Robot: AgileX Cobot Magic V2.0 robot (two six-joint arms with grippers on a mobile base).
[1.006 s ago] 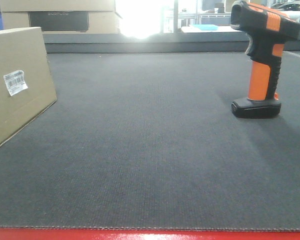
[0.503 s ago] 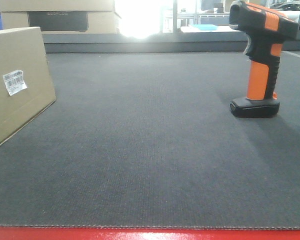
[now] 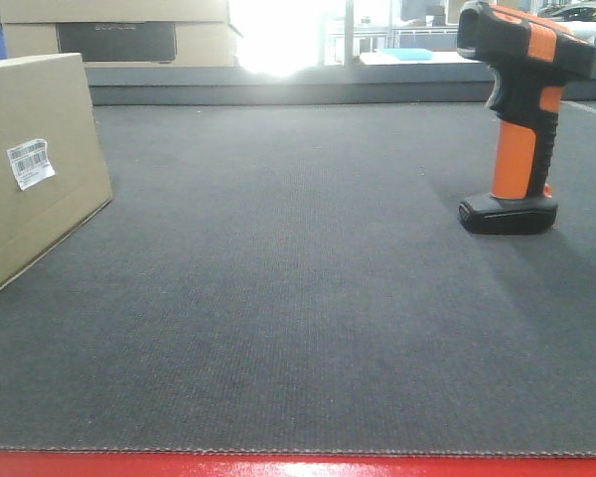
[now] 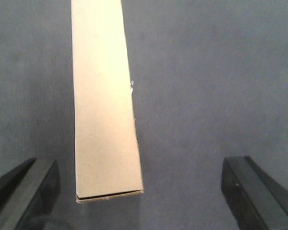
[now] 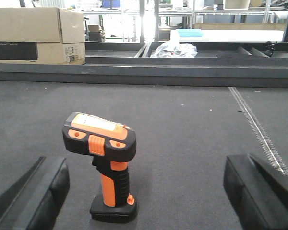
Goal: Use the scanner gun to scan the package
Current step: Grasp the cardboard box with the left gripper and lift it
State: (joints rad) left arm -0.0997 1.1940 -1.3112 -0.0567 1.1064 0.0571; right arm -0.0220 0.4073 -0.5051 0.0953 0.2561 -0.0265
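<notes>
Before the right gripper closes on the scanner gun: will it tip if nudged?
Probably tips easily: the scanner gun stands upright on a small flat foot, with a bulky head on top. Its ridged handle looks grippy, so slipping seems unlikely. The body looks like rigid moulded plastic.

Bare mat (image 3: 298,298) spans the wide gap between the package (image 3: 50,224) and the upright scanner gun (image 3: 518,149).
</notes>
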